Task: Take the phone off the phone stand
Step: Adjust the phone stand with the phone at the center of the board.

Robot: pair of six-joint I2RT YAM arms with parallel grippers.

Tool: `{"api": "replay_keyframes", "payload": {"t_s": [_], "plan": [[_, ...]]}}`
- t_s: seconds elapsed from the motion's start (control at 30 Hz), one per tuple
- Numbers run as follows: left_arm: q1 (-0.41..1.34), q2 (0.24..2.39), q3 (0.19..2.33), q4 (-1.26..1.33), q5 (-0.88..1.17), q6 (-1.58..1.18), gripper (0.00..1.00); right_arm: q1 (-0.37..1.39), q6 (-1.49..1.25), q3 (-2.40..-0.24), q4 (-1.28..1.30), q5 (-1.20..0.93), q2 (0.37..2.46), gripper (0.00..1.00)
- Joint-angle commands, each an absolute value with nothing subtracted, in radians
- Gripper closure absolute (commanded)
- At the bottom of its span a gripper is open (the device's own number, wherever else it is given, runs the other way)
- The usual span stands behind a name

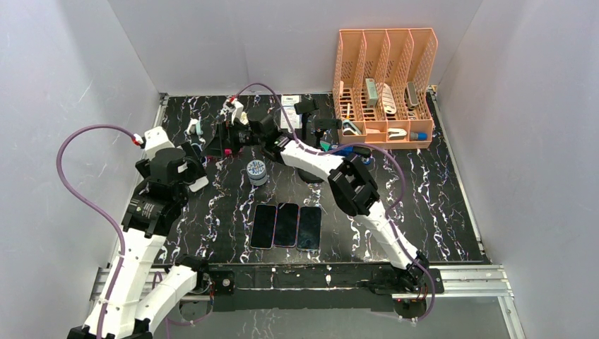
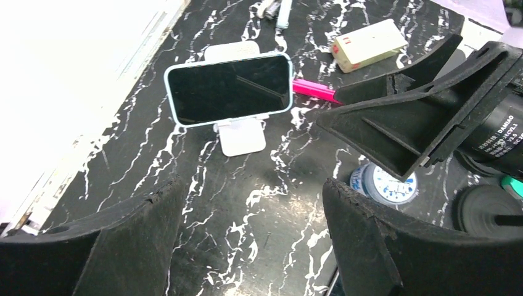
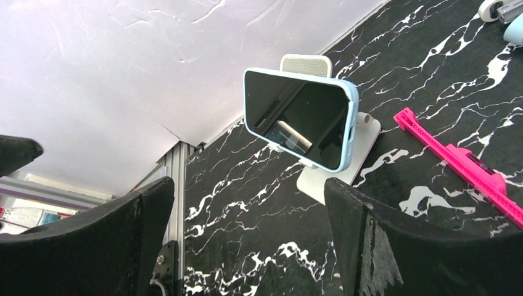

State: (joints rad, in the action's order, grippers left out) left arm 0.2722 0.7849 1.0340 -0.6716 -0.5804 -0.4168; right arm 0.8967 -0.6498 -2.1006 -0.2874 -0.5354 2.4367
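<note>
You find the phone (image 2: 229, 88) seated sideways on the white phone stand (image 2: 242, 137), near the far left corner of the table (image 1: 438, 205). The left hand (image 2: 247, 206) is spread and holds nothing. The right hand (image 3: 247, 194) is likewise spread and empty. Neither hand touches the phone.

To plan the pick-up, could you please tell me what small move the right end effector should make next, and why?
I would probably ease the right end effector forward toward the phone until its open fingers straddle it. The phone leans in landscape on the white stand, untouched, and the end effector is open but short of it. The left end effector is open too.
</note>
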Motion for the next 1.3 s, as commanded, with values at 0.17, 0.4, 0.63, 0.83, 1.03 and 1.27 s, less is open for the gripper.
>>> {"api": "replay_keyframes", "payload": {"t_s": [0.17, 0.4, 0.63, 0.83, 1.03, 1.27], "plan": [[0.296, 0.743, 1.013, -0.706, -0.715, -0.467, 0.20, 0.891, -0.759, -2.297, -0.446, -0.573, 2.605, 0.01], [0.301, 0.747, 1.016, -0.703, -0.700, -0.474, 0.21, 0.891, -0.789, -2.324, -0.470, -0.518, 2.655, 0.01], [0.302, 0.753, 1.004, -0.696, -0.718, -0.479, 0.20, 0.910, -0.748, -2.237, -0.506, -0.491, 2.563, 0.01], [0.302, 0.788, 1.083, -0.705, -0.683, -0.503, 0.21, 0.929, -0.695, -2.052, -0.509, -0.478, 2.372, 0.01], [0.302, 0.827, 1.200, -0.712, -0.644, -0.499, 0.21, 0.983, -0.631, -1.824, -0.466, -0.464, 2.163, 0.03], [0.303, 0.971, 1.324, -0.808, -0.635, -0.420, 0.20, 1.020, -0.572, -1.332, -0.488, -0.362, 1.794, 0.04]]}}
